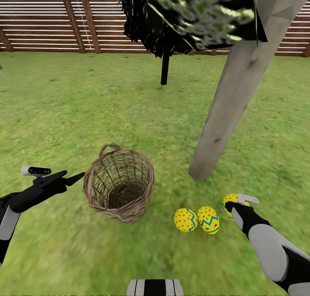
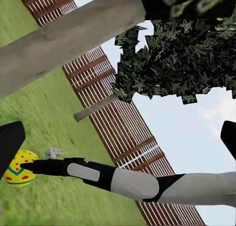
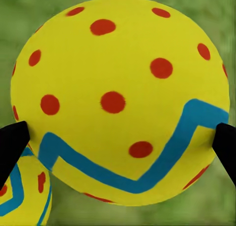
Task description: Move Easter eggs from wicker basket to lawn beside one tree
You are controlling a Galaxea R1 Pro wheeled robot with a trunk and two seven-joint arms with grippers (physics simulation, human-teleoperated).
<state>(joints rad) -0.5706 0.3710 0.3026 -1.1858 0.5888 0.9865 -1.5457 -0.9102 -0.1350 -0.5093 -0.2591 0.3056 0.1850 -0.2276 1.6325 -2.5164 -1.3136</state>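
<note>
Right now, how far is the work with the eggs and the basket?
Nearly finished. The basket looks empty, upright on the grass. Two eggs already lie side by side on the lawn near the foot of the pale tree trunk. The third egg sits between the fingers of the right claw, low by the other two. Left to do: release it beside them. The left claw holds nothing.

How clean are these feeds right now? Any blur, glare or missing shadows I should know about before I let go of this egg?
Head view: flat even light with no glare; the two eggs on the lawn cast no clear shadow; foliage blocky. Right wrist view: the held egg is sharp between the right pincer tips, grass behind it blurred. Left wrist view: crisp, sky bright but not blown out.
</note>
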